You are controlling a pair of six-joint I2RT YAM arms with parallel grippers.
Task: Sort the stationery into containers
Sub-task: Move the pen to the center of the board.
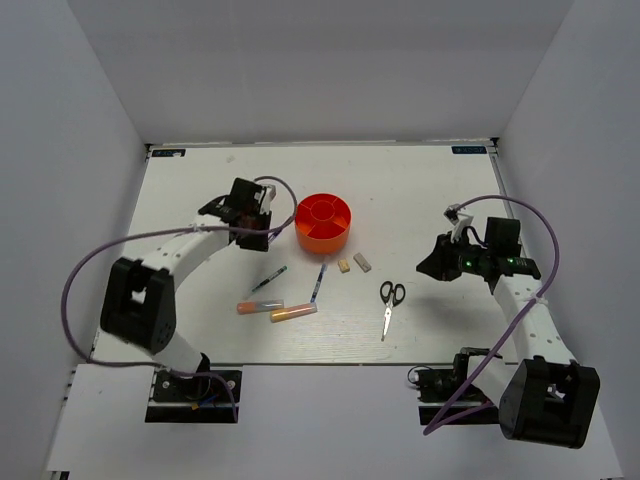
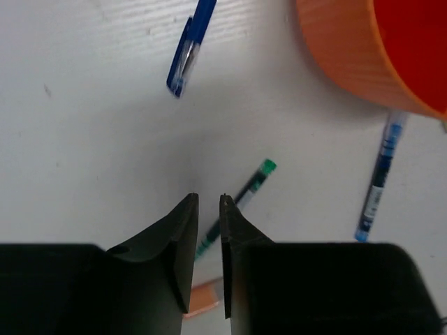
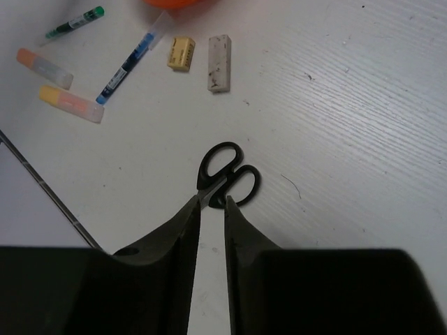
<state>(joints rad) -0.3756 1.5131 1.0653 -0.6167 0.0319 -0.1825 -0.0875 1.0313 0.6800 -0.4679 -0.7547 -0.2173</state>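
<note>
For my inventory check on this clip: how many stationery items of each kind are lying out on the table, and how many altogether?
Pens: 3 (blue-capped, green-tipped, blue refill type)
Orange-ended marker tubes: 2
Erasers: 2
Scissors: 1
Total: 8

Left wrist view: organizer (image 2: 349, 49) cut off by the top-right edge. Right wrist view: scissors (image 3: 227, 174) blades hidden behind the jaws.
</note>
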